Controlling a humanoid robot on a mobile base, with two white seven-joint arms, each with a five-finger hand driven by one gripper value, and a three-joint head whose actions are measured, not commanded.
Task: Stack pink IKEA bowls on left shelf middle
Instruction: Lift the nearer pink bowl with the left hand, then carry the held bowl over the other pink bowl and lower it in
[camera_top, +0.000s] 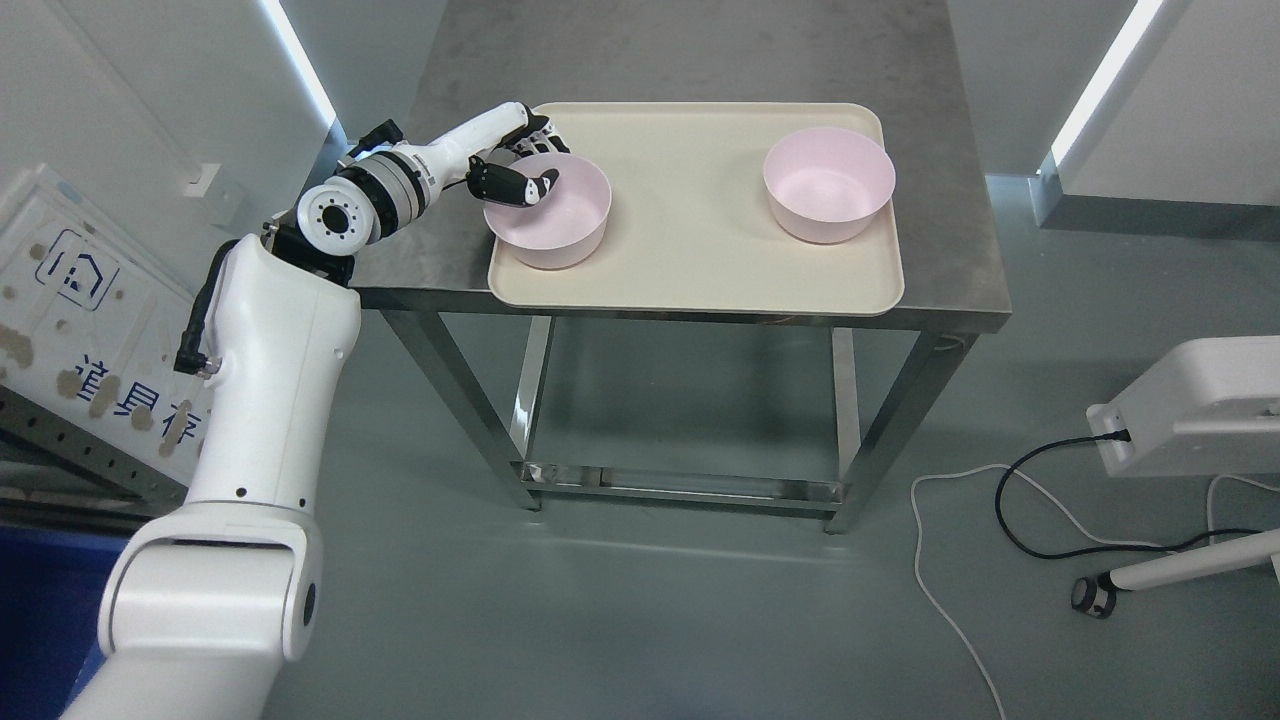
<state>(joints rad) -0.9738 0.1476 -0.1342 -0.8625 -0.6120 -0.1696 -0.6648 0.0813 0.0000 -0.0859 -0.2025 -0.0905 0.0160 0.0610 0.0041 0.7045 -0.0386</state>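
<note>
While the left hand (520, 165) is closed on the rim of the left bowl (548, 210), with the thumb hooked inside the wall and the other fingers wrapped around the outside at about ten o'clock on the rim, the pinch is judged to be only just set and the bowl is not yet seen raised from the tray (690, 270). That bowl sits at the tray's nine o'clock side, and the second bowl (828, 183) is found well apart at about two o'clock, untouched. Both are carried on the steel table (960, 260). A firm squeeze across the thin wall should be confirmed before any lift, since a one-sided hold lets the far edge sag. A straight upward lift is advised, so that the base is not dragged across the tray. Once raised, the bowl is best kept level and carried over the other bowl, centred above it, then lowered until it nests inside, with the thumb drawn out only after the weight is taken. Whether the stack is meant to be built on the tray or on a shelf cannot be told, since no shelf level is clearly shown. The right hand is not seen in the head view.
</note>
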